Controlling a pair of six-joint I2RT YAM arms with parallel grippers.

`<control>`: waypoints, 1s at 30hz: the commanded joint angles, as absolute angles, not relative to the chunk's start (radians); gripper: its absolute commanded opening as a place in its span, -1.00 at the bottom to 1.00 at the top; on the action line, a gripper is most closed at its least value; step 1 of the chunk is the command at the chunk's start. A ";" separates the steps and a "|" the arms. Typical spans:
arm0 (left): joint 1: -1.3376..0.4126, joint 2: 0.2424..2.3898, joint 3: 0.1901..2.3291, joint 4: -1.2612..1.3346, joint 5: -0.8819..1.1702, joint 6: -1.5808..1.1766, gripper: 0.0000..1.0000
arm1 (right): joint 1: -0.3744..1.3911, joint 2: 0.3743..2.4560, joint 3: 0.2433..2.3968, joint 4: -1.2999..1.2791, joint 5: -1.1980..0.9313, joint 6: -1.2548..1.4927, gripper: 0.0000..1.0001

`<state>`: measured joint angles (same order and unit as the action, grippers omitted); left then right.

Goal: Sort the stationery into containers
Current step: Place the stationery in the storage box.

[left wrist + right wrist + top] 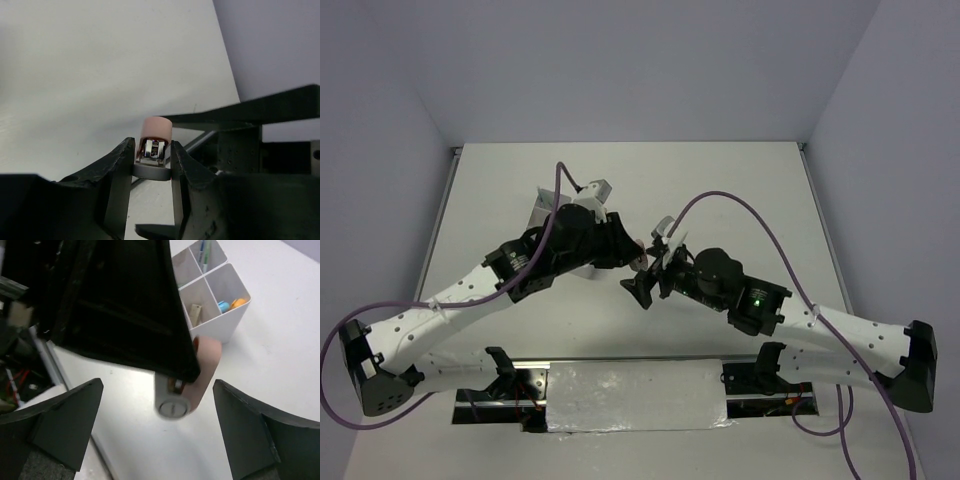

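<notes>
A stubby pink stapler [156, 127] with a grey base [172, 407] is clamped between the fingers of my left gripper [152, 155], which is shut on it above the table. In the right wrist view, the left gripper's black finger [125, 305] covers the upper part of the pink stapler [209, 357]. My right gripper [156, 385] is open, its fingers standing wide on either side of the stapler and clear of it. The whitish four-compartment container [220, 327] stands just behind, holding a tan eraser [196, 314], blue and orange markers [230, 304] and pens [204, 250].
In the top view both grippers meet mid-table, left gripper [632, 256] and right gripper [648, 282] tip to tip. The container [544, 205] is mostly hidden under the left arm. A white padded strip [635, 395] lies along the near edge between the bases.
</notes>
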<state>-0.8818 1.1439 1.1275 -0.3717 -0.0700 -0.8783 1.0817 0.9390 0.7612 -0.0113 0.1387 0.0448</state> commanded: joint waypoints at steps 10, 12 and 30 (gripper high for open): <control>-0.861 1.095 1.255 -0.655 -0.705 -0.864 -1.00 | 1.088 0.588 0.719 -0.344 0.411 0.337 0.99; -0.815 1.127 1.264 -0.682 -0.730 -0.867 -1.00 | 1.088 0.508 0.732 -0.434 0.499 0.409 1.00; -0.620 1.198 1.154 -0.528 -0.623 -0.848 -1.00 | 1.089 0.273 0.759 -0.802 0.715 0.614 0.99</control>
<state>-0.6231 1.2282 1.1591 -0.5919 -0.6353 -0.8440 1.0885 0.2764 0.7441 -0.7547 0.6392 0.5659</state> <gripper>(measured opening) 0.436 0.996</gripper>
